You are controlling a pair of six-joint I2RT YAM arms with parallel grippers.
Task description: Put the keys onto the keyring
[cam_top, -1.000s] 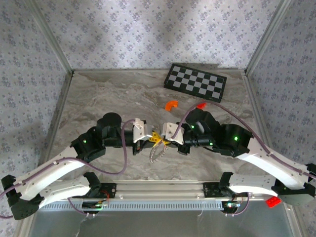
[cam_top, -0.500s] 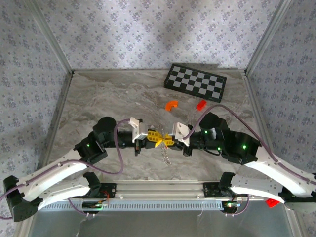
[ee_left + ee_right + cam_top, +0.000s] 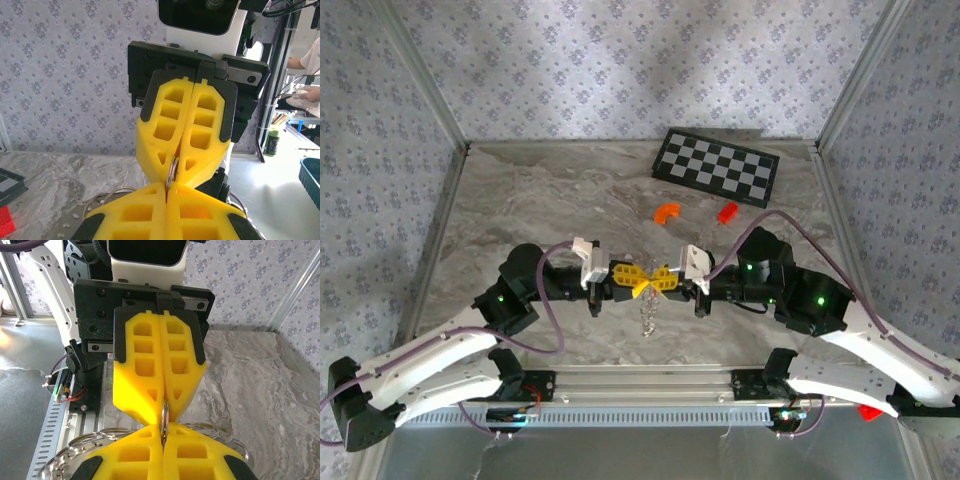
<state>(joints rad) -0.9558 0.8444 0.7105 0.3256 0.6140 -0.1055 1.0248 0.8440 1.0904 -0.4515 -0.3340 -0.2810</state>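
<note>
The left gripper (image 3: 631,278) and right gripper (image 3: 661,282) meet tip to tip, both clamped shut on the keyring (image 3: 648,318), which dangles just below their fingertips over the tabletop (image 3: 540,200).

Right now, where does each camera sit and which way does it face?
Top external: above and behind the bases, looking down on the table; both arms show, left pincer and right pincer tip to tip, keyring dangling.
Left wrist: on the left arm, facing the right pincer; own yellow fingers at the bottom edge.
Right wrist: on the right arm, facing the left pincer; own fingers at the bottom.
Shared: both wrist views show the two pincers shut on the keyring.
</note>
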